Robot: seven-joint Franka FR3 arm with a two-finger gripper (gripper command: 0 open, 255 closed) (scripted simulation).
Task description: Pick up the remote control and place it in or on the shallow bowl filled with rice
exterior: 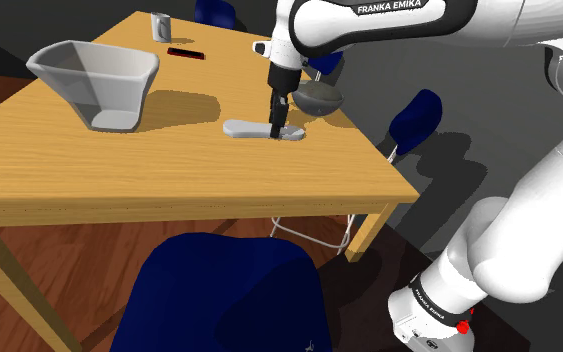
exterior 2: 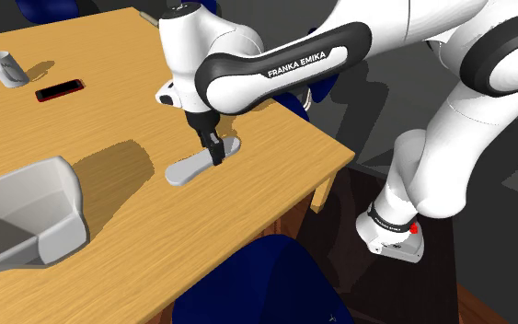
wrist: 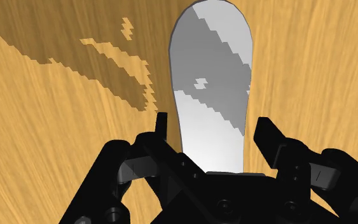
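Mid-frame in the shoulder view, the grey remote (exterior: 241, 128) lies flat on the table (exterior: 69, 170), long axis running left to right. The gripper (exterior: 277, 129) is down over its right end, fingers spread across its narrow width, apparently not yet touching. The bowl (exterior: 321, 97) sits just upper right.

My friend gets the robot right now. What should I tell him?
Claw: open, down at the remote, one finger on each side, not squeezing it.
Remote: grey, lying flat on the table.
Bowl: dark, on the table just behind the arm in the shoulder view; I cannot see what is inside it.
Done: claw lined up on the remote.
Left: close the claw, lift the remote, carry it to the bowl and set it down.
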